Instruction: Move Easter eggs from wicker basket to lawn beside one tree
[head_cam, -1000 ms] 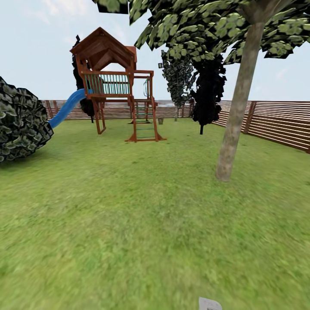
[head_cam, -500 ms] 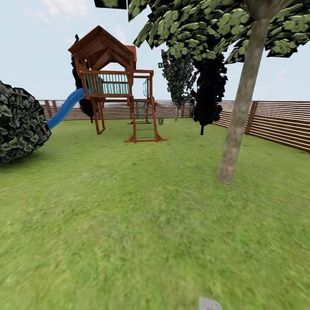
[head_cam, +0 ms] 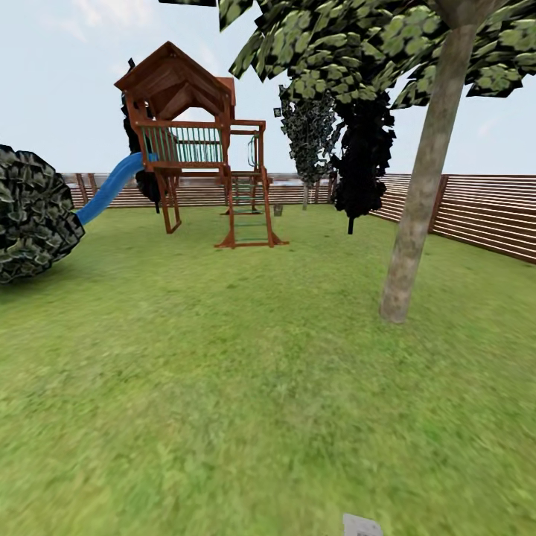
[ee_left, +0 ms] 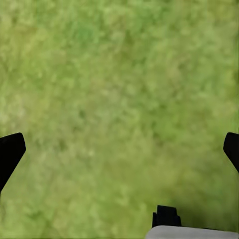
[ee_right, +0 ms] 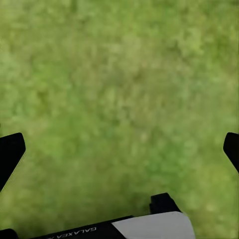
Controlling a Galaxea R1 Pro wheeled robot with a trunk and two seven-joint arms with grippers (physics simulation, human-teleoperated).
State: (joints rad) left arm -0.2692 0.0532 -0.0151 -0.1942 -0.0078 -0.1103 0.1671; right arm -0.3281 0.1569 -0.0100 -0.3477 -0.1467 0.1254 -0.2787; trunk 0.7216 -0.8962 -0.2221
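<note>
The lawn (head_cam: pixel 223 387) of mottled green grass spreads out ahead inside the fenced garden. Far across it, by the foot of the playset, stands a tiny brown bucket-shaped thing (head_cam: pixel 278 209) that seems to be the wicker basket. It is too small to show any Easter eggs. A tree (head_cam: pixel 307 141) with dark mottled foliage rises at the back fence, and a black-leaved one (head_cam: pixel 362 160) stands beside it. My left gripper (ee_left: pixel 119 154) is open over bare grass. My right gripper (ee_right: pixel 119 154) hangs open over grass too, holding nothing.
A nearer tree (head_cam: pixel 417 216) with lighter green leaves stands right of centre. A wooden playset (head_cam: pixel 197 141) with a blue slide (head_cam: pixel 112 186) stands at the back left. A dark bush (head_cam: pixel 30 212) sits at the left edge. A slatted brown fence (head_cam: pixel 484 212) closes the right and back.
The whole view has shifted: the camera has moved forward a little, so the near tree trunk sits further right and lower. Nothing in the garden has moved.
</note>
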